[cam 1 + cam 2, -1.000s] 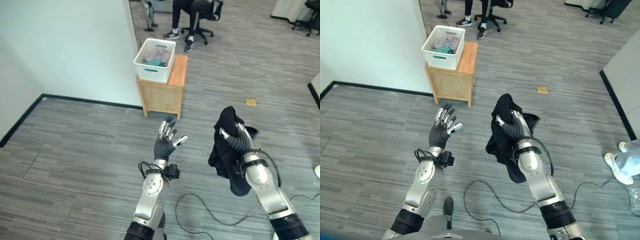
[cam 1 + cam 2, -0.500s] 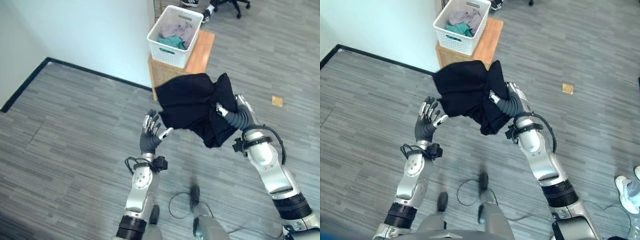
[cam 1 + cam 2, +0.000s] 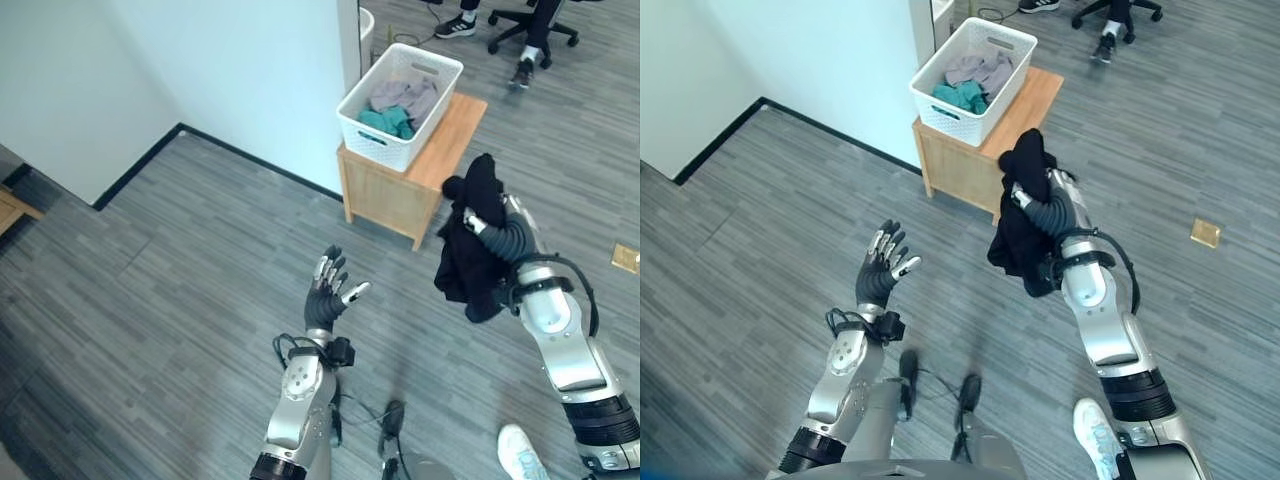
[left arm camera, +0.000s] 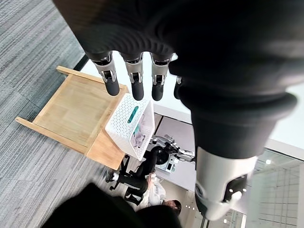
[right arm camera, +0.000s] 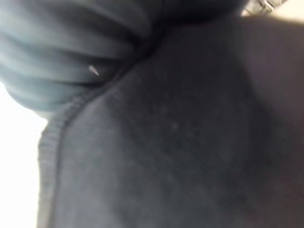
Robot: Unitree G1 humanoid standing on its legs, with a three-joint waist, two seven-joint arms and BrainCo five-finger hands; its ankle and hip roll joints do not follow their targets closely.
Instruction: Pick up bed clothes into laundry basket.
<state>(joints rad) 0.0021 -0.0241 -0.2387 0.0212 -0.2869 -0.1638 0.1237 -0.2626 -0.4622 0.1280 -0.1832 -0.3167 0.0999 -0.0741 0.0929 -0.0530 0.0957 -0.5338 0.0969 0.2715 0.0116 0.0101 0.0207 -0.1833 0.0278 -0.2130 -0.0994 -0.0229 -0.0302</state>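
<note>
A black garment [image 3: 470,250] hangs bunched from my right hand [image 3: 503,232], whose fingers are curled into the cloth, in front of the small wooden table. The same black cloth [image 5: 180,142] lies right against the right wrist camera. A white laundry basket [image 3: 385,145] stands on that wooden table [image 3: 450,170] by the wall corner, with grey and teal clothes [image 3: 395,105] inside. My left hand [image 3: 325,290] is raised over the floor, fingers straight and spread, holding nothing. Past those fingers [image 4: 137,80] the basket [image 4: 130,126] and table [image 4: 71,114] appear again.
A white wall [image 3: 230,70] with a dark skirting strip runs along the left and ends at the corner beside the basket. A person sits on an office chair [image 3: 535,20] beyond the table. A small brown tile [image 3: 625,258] lies on the grey plank floor at the right.
The black garment, spread wide half a second ago, now hangs bunched from my right hand. The camera has shifted, and the basket and table now sit lower and nearer.
</note>
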